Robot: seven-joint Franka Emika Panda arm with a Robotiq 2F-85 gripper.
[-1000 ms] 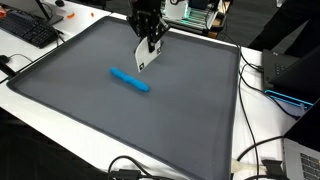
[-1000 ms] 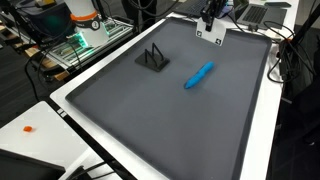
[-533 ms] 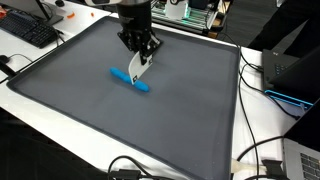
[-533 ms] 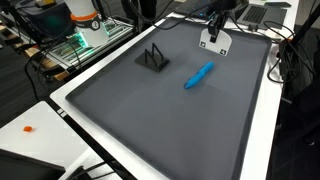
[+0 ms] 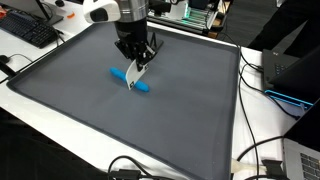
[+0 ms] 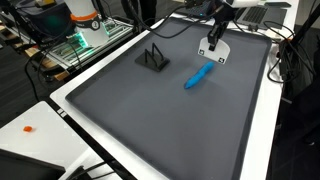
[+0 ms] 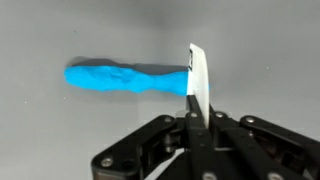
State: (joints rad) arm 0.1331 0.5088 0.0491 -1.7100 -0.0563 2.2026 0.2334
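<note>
My gripper (image 5: pixel 136 58) is shut on a thin white flat piece (image 5: pixel 134 78) that hangs down from the fingers. It hovers just above a blue elongated object (image 5: pixel 130 80) that lies on the grey mat (image 5: pixel 80 70). In the wrist view the white piece (image 7: pixel 197 78) stands edge-on at the right end of the blue object (image 7: pixel 115 78), held between the shut fingers (image 7: pixel 195 118). In an exterior view the gripper (image 6: pixel 217 28) and white piece (image 6: pixel 212 50) are just beyond the blue object (image 6: pixel 199 75).
A small black stand (image 6: pixel 153 58) sits on the mat (image 6: pixel 150 110). A keyboard (image 5: pixel 30 30) lies off the mat on the white table. Cables (image 5: pixel 255 150) run along the table edge. A small orange item (image 6: pixel 28 128) lies on the white table.
The gripper has moved from the mat's far edge down towards the blue object, carrying the white piece with it. The blue object has not moved.
</note>
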